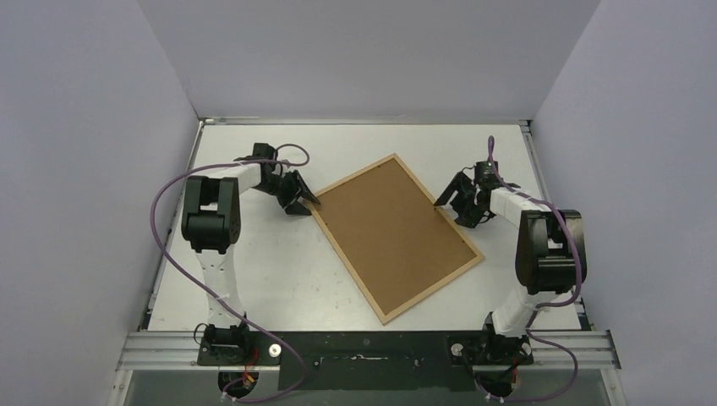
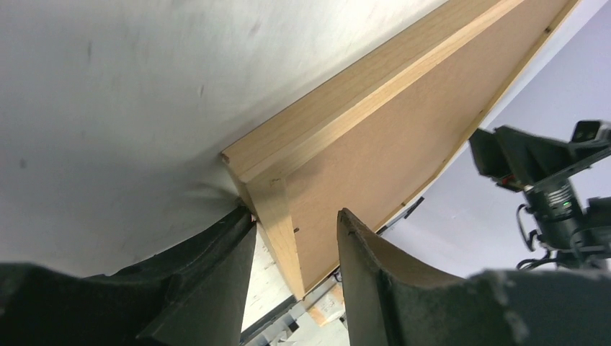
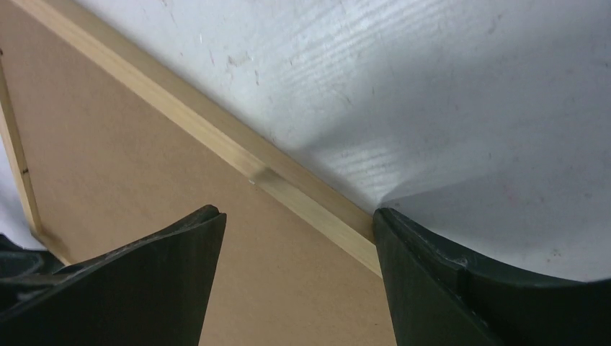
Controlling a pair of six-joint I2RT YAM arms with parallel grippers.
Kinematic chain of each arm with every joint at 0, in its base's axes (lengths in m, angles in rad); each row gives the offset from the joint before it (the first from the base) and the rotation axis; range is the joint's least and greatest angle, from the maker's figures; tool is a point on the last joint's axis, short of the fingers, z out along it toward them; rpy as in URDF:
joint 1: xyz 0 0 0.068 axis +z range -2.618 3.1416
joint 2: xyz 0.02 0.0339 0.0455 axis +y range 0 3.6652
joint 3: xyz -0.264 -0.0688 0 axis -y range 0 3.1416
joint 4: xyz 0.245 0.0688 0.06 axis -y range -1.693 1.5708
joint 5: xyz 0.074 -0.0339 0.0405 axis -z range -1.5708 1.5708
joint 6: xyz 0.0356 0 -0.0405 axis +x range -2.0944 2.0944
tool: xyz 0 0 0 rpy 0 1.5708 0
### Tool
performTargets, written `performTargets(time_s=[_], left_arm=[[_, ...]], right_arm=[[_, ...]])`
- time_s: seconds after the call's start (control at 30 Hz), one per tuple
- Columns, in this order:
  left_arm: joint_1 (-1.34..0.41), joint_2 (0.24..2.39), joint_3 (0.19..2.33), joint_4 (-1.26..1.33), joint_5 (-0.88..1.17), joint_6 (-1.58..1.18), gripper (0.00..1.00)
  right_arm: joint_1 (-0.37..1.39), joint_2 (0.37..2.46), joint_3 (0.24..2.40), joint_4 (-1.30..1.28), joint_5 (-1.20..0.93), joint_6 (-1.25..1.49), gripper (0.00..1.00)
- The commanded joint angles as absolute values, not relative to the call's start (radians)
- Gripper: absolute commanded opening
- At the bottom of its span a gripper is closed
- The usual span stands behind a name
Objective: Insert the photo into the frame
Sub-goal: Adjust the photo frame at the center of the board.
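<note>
Thin light-wood rectangular picture frame [image 1: 396, 237] lies flat and back-up on the white surface [image 1: 287, 288], mid-table, with its plain brown board [image 3: 108, 180] facing the cameras. Long axis runs diagonally, from far-left down to near-right as the top camera sees it. The photo is in none of the views; it may sit under the board, cannot tell. Left fingers [image 2: 209, 288] are at the frame's leftmost corner: spread, one tip down on the surface just outside the corner rail, the other over the board, so the rail sits between them without being clamped. Right fingers [image 3: 447, 288] are at the frame's far-right long rail, about midway along it: also spread, one over the board and one outside the rail on the surface, nothing gripped. The frame therefore lies between the two arms, inward from each, and both are about equally close, each already astride an edge. Judgement: the step in hand is taking hold of the frame, likely to lift or turn it. Each pair need only close across its rail. The left's corner hold looks more apt to slip or twist the frame than the right's straight-edge hold.
</note>
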State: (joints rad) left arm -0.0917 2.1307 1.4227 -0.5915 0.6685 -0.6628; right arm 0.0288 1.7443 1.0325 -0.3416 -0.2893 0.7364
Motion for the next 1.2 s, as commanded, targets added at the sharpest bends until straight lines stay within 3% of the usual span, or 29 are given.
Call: performTargets(time_s=[0.0,0.23,0.4,0.53,0.67,0.77,0.93,1.07,1.17], left_arm=[[-0.104,2.219,1.548,-0.525,0.666,-0.669,0.44],[-0.104,2.351,1.739,-0.538,0.682,-0.666,0.44],[-0.101,2.392,1.805,-0.574,0.660,-0.642,0.45],[-0.094,2.326,1.787,-0.614,0.562,-0.561,0.58],[-0.085,2.214,1.713,-0.633,0.481,-0.487,0.68],[-0.084,2.099,1.600,-0.625,0.452,-0.460,0.70],[-0.086,1.912,1.339,-0.564,0.446,-0.493,0.55],[-0.093,1.789,1.105,-0.452,0.534,-0.589,0.42],[-0.114,1.735,0.983,-0.355,0.592,-0.669,0.39]], right_arm=[[0.049,1.671,0.920,-0.308,-0.471,0.776,0.76],[0.139,1.535,0.771,-0.171,-0.563,0.794,0.76],[0.176,1.448,0.791,-0.349,-0.321,0.762,0.75],[0.196,1.341,0.891,-0.476,-0.102,0.725,0.76],[0.258,1.358,0.982,-0.447,-0.147,0.696,0.76],[0.362,1.469,1.057,-0.376,-0.231,0.699,0.75],[0.511,1.673,1.164,-0.156,-0.369,0.835,0.60],[0.587,1.836,1.213,0.130,-0.458,1.040,0.41],[0.635,1.941,1.265,0.252,-0.495,1.139,0.27]])
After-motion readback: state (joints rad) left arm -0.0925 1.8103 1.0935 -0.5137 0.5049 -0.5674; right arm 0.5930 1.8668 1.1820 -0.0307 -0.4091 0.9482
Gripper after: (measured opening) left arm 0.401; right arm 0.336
